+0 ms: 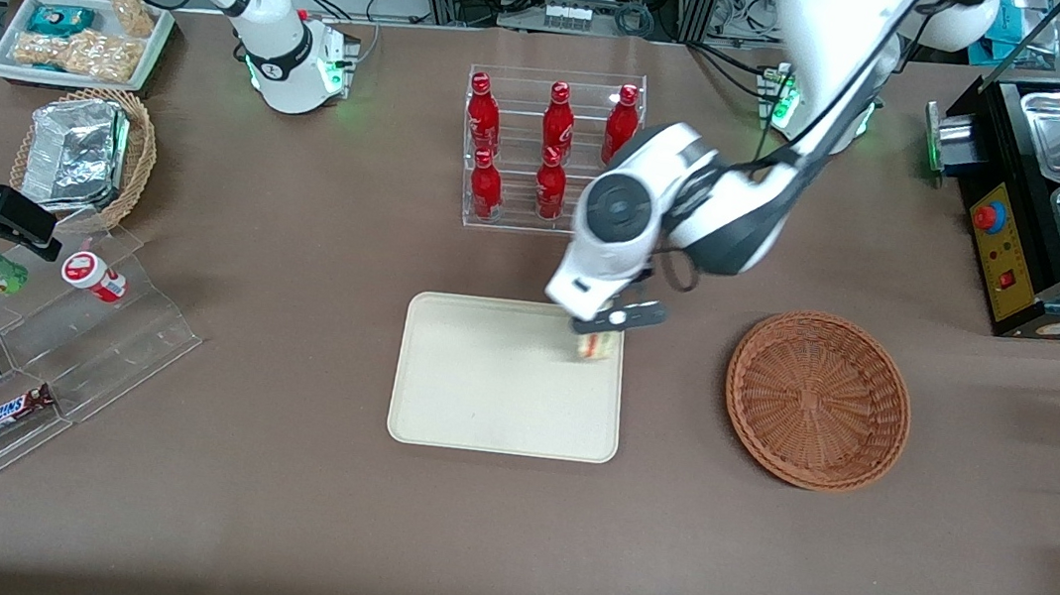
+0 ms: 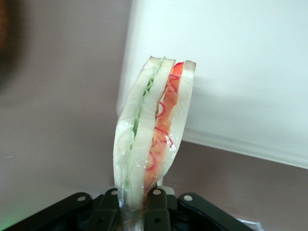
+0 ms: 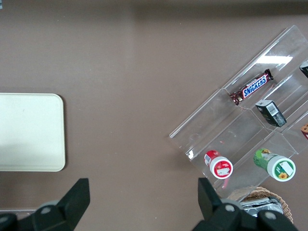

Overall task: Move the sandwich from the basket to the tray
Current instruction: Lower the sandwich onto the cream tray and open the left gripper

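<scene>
My left gripper (image 1: 601,334) is shut on the sandwich (image 1: 595,347), a wedge of white bread with green and orange-red layers, and holds it just above the corner of the cream tray (image 1: 478,401) nearest the bottle rack and the basket. In the left wrist view the sandwich (image 2: 154,134) stands between my black fingers (image 2: 158,211), with the tray's rim (image 2: 240,144) under it. The reddish-brown wicker basket (image 1: 818,400) lies empty beside the tray, toward the working arm's end of the table.
A clear rack of red bottles (image 1: 546,155) stands farther from the front camera than the tray. A clear stepped snack display (image 1: 22,379), a tan basket with foil containers (image 1: 82,152) and a white snack tray (image 1: 81,37) lie toward the parked arm's end. A black appliance (image 1: 1050,197) stands at the working arm's end.
</scene>
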Controlling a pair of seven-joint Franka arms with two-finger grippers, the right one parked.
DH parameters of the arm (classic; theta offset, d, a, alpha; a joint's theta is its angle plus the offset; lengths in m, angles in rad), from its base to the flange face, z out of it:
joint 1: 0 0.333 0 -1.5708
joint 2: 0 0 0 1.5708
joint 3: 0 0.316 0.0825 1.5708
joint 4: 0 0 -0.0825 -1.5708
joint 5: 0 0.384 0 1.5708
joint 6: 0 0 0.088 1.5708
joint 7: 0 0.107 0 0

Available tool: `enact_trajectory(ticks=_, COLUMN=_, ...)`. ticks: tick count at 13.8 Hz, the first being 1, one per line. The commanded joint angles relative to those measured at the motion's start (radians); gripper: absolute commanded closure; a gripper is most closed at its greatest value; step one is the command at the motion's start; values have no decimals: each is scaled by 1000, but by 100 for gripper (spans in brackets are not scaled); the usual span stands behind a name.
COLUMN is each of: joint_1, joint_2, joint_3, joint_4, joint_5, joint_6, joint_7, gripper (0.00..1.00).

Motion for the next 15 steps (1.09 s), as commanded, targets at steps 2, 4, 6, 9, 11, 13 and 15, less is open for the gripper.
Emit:
enact_trajectory(ticks=2, joint_1=-25, joint_2=189, joint_3=13, joint_4=243, joint_5=18, joint_6=-33, joint_7=10, gripper=71)
enact_trajectory(ticks=4, joint_1=-49, joint_2=243, joint_3=13, joint_4=300, joint_5=46, joint_6=-29, joint_7=18, gripper=67)
enact_trajectory(ticks=6, joint_1=-69, joint_2=300, joint_3=14, joint_4=373, joint_5=50, joint_6=-32, joint_7=4, gripper=66)
enact_trajectory(ticks=9, joint_1=-68, joint_2=309, joint_3=14, joint_4=391, joint_5=49, joint_6=-33, joint_7=-13, gripper=60)
enact_trajectory(ticks=11, joint_1=-68, joint_2=309, joint_3=16, joint_4=389, joint_5=50, joint_6=-33, joint_7=-13, gripper=58)
enact_trajectory(ticks=13, joint_1=-66, joint_2=308, joint_3=17, joint_4=388, joint_5=50, joint_6=-35, joint_7=-14, gripper=58)
enact_trajectory(ticks=15, joint_1=-65, joint_2=305, joint_3=19, joint_4=388, joint_5=50, joint_6=-44, joint_7=-14, gripper=56)
